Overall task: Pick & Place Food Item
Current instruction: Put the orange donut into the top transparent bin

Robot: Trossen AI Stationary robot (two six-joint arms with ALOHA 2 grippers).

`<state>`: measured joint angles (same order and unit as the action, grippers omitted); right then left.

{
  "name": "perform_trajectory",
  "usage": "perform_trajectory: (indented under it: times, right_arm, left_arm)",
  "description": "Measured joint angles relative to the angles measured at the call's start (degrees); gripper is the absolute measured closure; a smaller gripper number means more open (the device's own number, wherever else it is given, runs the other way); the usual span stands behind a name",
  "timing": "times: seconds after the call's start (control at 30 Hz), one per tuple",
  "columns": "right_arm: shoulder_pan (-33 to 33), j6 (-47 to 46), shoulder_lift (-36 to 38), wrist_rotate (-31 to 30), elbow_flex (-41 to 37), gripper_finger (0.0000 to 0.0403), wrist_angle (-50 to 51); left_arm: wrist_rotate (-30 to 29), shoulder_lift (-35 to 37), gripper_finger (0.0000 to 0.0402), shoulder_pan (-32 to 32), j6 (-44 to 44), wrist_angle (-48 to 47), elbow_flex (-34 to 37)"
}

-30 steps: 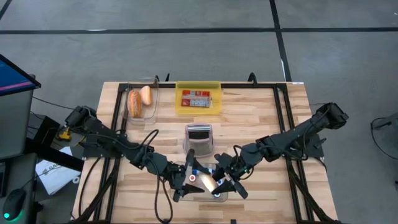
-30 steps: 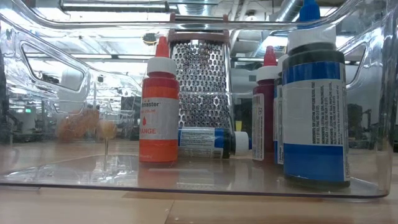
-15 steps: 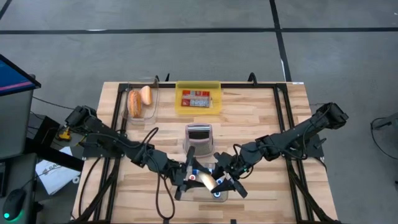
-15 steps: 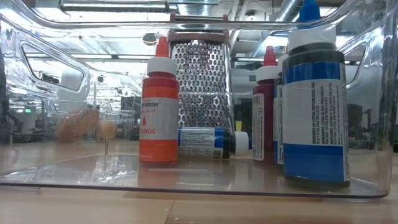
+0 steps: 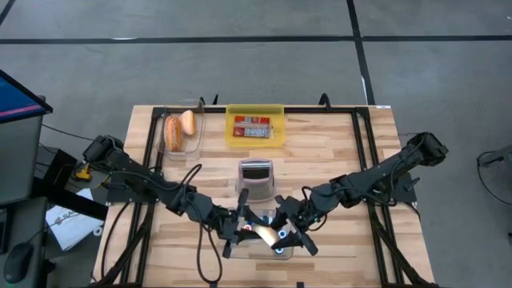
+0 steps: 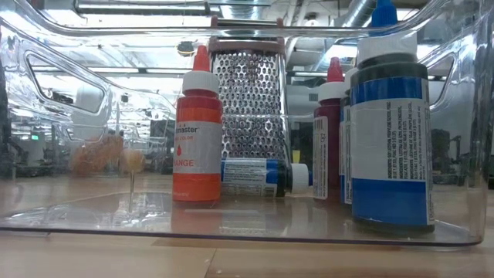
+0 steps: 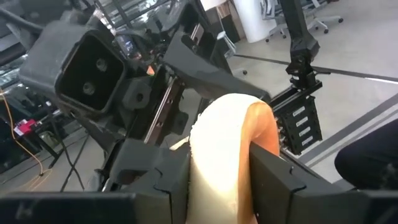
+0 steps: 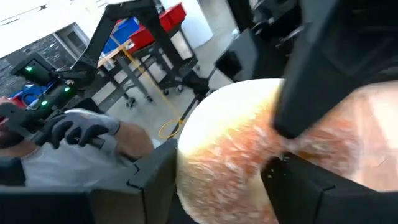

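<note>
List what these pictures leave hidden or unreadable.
- High view: the bun between left gripper and right gripper is too small to show whose grip holds.
- Right wrist view: a dark finger covers part of the bun.
- Low view: bottles and the grater block both grippers.

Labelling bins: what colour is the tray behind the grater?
Yellow tray; clearest in the high view.

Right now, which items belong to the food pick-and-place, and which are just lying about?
Job:
bun piece between both grippers, left gripper, right gripper
clear tray with bread

Lying about:
grater
yellow bin
dye bottles
</note>
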<state>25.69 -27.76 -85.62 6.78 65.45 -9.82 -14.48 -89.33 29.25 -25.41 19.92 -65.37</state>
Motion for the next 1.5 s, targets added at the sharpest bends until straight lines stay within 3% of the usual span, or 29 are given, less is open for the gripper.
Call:
perform_trajectory:
  times: [0.27, 0.57, 0.67, 0.8, 1.0, 1.13, 1.27, 1.5]
  right_arm:
    - [-0.07, 2.28, 0.09, -1.36, 0.11, 0.0168, -3.72]
    - [0.16, 2.92, 0.60, -2.34, 0.11, 0.0168, -3.54]
    - [0.58, 2.89, 0.63, -4.45, 0.11, 0.0168, -0.56]
    - [1.77, 1.28, 0.63, -8.22, 0.11, 0.0168, 4.55]
    - [4.85, -1.97, 0.63, -14.13, 0.11, 0.0168, 11.21]
    - [7.26, -3.39, 0.63, -19.11, 0.09, 0.0168, 15.54]
    - [9.42, -4.44, 0.63, -23.47, 0.09, 0.0168, 17.39]
    - [11.43, -6.40, 0.63, -28.24, 0.07, 0.0168, 21.08]
  left_arm:
    - [-0.65, 3.35, 0.0272, 2.51, 0.07, -4.92, 0.00]
    - [-10.89, 7.44, 0.0284, 5.19, 2.32, -16.92, 0.03]
    - [-19.21, 9.40, 0.0285, 6.77, 4.82, -22.17, 0.03]
    - [-35.72, 12.27, 0.0285, 8.02, 10.72, -30.42, 1.01]
    - [-53.98, 19.64, 0.0285, 5.56, 27.68, -48.40, 3.96]
    - [-54.27, 26.24, 0.0287, -1.14, 42.62, -62.56, 4.42]
    - [-49.57, 30.28, 0.0298, -12.10, 52.92, -73.18, 4.42]
    - [-38.92, 27.64, 0.0309, -33.43, 55.56, -82.44, 4.42]
